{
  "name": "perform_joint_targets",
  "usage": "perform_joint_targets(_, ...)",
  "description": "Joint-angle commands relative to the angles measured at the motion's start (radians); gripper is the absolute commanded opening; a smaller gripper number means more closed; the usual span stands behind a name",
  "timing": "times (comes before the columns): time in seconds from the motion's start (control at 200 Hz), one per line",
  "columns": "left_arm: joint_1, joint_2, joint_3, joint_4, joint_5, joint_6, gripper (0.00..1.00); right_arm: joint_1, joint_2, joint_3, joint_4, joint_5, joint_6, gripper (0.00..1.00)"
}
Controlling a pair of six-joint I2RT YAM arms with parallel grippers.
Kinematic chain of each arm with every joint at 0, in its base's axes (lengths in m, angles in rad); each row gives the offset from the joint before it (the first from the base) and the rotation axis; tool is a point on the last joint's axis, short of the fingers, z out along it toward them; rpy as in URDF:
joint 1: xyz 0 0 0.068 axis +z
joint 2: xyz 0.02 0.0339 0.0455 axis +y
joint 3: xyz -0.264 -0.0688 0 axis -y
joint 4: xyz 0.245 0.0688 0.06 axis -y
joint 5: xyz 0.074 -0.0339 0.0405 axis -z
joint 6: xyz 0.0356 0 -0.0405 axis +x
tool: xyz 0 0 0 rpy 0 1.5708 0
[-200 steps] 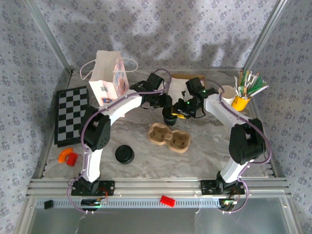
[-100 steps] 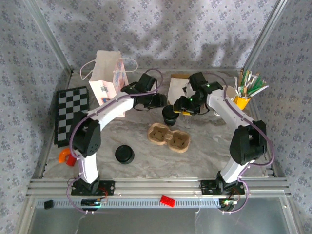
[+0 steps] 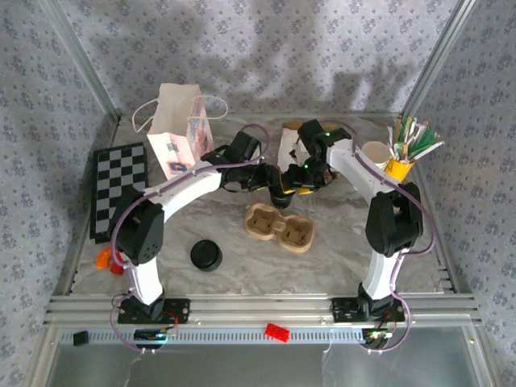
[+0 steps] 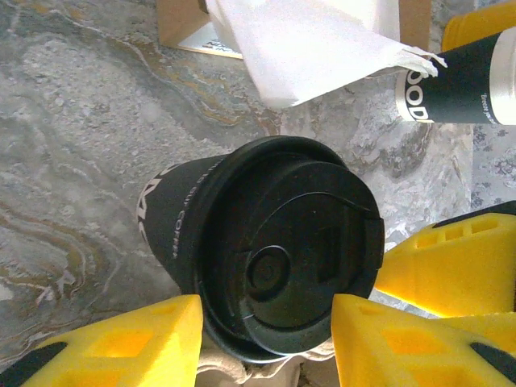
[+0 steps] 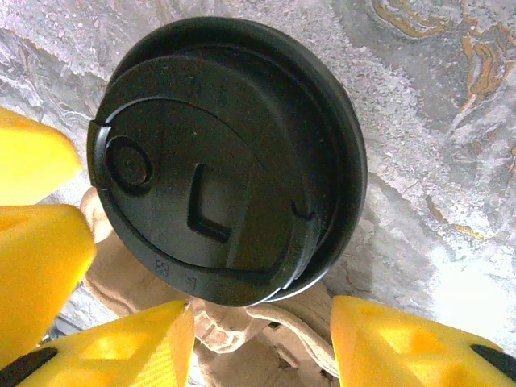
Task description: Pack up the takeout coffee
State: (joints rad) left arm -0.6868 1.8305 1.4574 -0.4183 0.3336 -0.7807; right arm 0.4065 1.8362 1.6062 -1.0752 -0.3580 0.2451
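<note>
The takeout coffee (image 3: 280,193) is a black cup with white lettering and a black lid (image 4: 282,258), standing just behind the cardboard cup carrier (image 3: 278,226). My left gripper (image 4: 266,302) hangs over it, open, its yellow fingers (image 4: 137,347) flanking the lid's near rim. My right gripper (image 5: 262,310) comes from the other side, open, with the lid (image 5: 218,153) just beyond its fingertips and the carrier (image 5: 242,339) showing in the gap. In the top view both grippers, left (image 3: 266,179) and right (image 3: 300,181), meet at the cup.
A second black lidded cup stands front left. The paper bag (image 3: 181,129) and the chessboard (image 3: 119,189) are at the left. White paper (image 4: 314,40) and a black lettered tube (image 4: 439,85) lie behind the cup. A white cup (image 3: 376,153) and a yellow holder (image 3: 397,168) stand at the right.
Both grippers drew back a little from the cup, then closed in over it again, with their jaws slightly wider. The right arm's elbow swung left. The cup stayed put.
</note>
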Motion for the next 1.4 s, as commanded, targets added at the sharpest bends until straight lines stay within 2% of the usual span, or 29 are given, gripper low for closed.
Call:
perform_joint_targets(0.0,-0.004,0.029,0.024,0.002,0.006,-0.013,0.44,0.003,0.028,0.040,-0.049,0.010,-0.023,0.49)
perform_joint_targets(0.345,-0.005,0.049,-0.010,-0.010,-0.014,-0.021,0.39,0.007,0.060,0.024,-0.050,0.024,-0.019,0.48)
perform_joint_targets(0.75,-0.005,0.042,-0.116,0.012,-0.031,0.000,0.35,0.018,0.064,-0.120,0.009,0.069,-0.010,0.45)
perform_joint_targets(1.089,-0.014,0.034,-0.156,0.029,-0.037,0.013,0.32,0.038,0.072,-0.135,0.025,0.162,-0.017,0.44)
perform_joint_targets(1.204,-0.017,0.020,-0.164,0.061,-0.041,0.015,0.33,0.042,0.052,-0.139,0.038,0.125,-0.006,0.45)
perform_joint_targets(1.394,-0.012,0.051,-0.074,0.074,-0.043,0.040,0.33,0.038,-0.051,-0.096,0.122,0.009,0.083,0.48)
